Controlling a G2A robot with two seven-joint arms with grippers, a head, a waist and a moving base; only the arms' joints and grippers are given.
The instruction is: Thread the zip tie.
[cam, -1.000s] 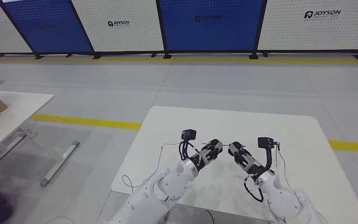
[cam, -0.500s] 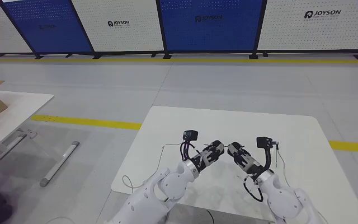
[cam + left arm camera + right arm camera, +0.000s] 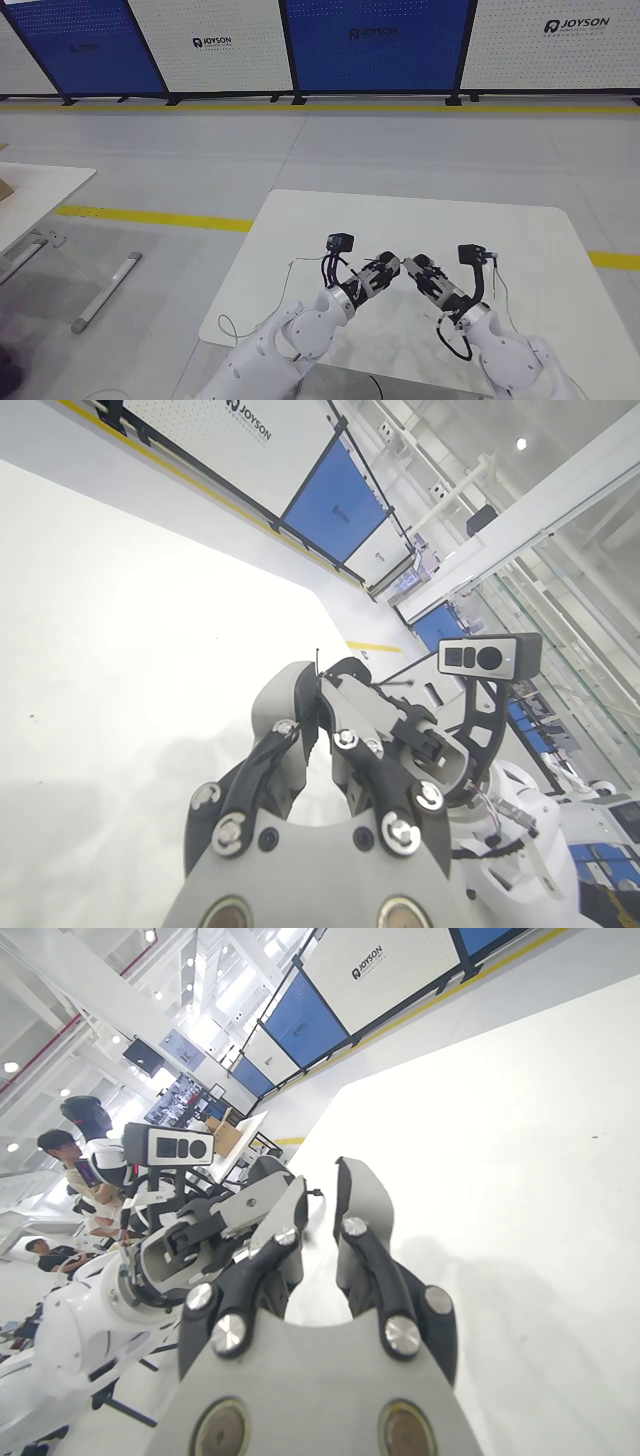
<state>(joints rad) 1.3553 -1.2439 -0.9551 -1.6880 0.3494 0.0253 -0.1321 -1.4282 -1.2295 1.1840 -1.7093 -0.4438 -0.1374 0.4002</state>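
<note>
Left wrist view shows your left tool [image 3: 318, 686] pressed together on the zip tie [image 3: 317, 659], a thin black strand whose short end stands just beyond the fingertips. Right wrist view shows your right tool [image 3: 322, 1170] spread and pinching nothing. A small black end of the tie sits between its fingers, close to one tip and, as far as can be told, touching neither. Top view places both tools tip to tip above the tabletop [image 3: 500, 225], with the tie at the point where they meet.

Finding: pick-up is done, and the tie is held clear of the tabletop and presented to the second tool. No closed loop is visible, and whether the end at the right tool is head or tail cannot be told. Judge the threading itself as not yet done: you have the second grip, the alignment of tail to head and the pull-through left.
</note>
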